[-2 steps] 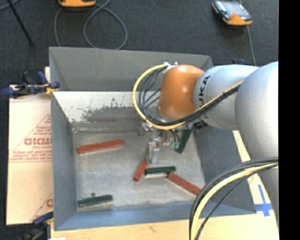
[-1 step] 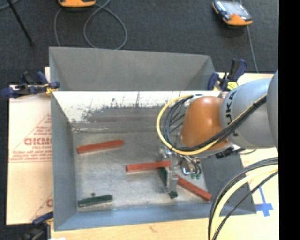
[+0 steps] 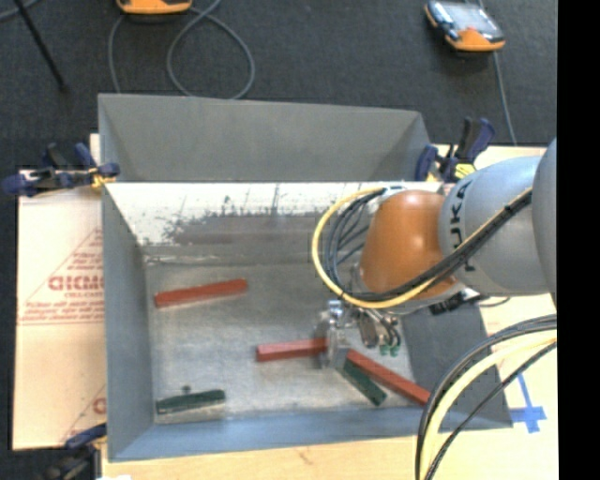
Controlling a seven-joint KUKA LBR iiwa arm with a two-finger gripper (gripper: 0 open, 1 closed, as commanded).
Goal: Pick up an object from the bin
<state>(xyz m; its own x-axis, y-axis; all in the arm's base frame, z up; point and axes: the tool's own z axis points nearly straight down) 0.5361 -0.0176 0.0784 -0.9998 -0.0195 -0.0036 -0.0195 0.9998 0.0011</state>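
floor: dark carpet (image 3: 309, 56) | on it: orange-black device (image 3: 466, 25), looped cable (image 3: 251, 58)

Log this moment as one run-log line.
gripper: at right end of middle red stick | beside it: right red stick, short green stick | elsewhere: back red stick, front green stick

Grey bin (image 3: 122, 328): three red sticks (image 3: 202, 293) (image 3: 289, 352) (image 3: 394, 380), two green sticks (image 3: 190, 401) (image 3: 364, 385) on floor.
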